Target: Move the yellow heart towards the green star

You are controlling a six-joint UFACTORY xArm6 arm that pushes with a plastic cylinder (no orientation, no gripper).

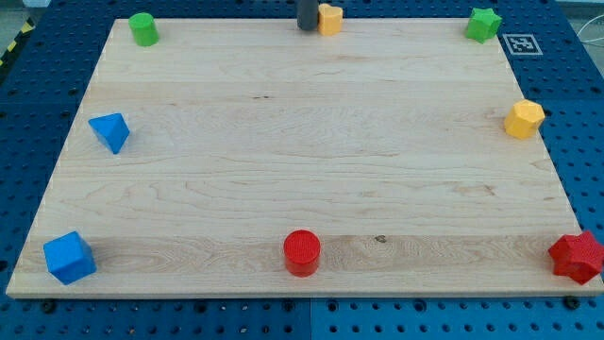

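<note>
Yellow heart (330,18): at the board's 12 o'clock edge, touching my tip on its 3 o'clock side.
My tip (308,26): a bare dark rod, nothing to open or hold; it sits at the heart's 9 o'clock.
Green star (483,24): top corner, at 3 o'clock from the heart, well apart.
Push line: I judge it runs straight toward 3 o'clock along the top edge; tip is already behind the heart.
Obstacles: none between them.
Bystanders: yellow hexagon (524,119), green cylinder (143,28), blue pyramid (110,131), blue cube (69,257), red cylinder (302,252), red star (578,256).
Risk: heart may slip off the edge.
</note>
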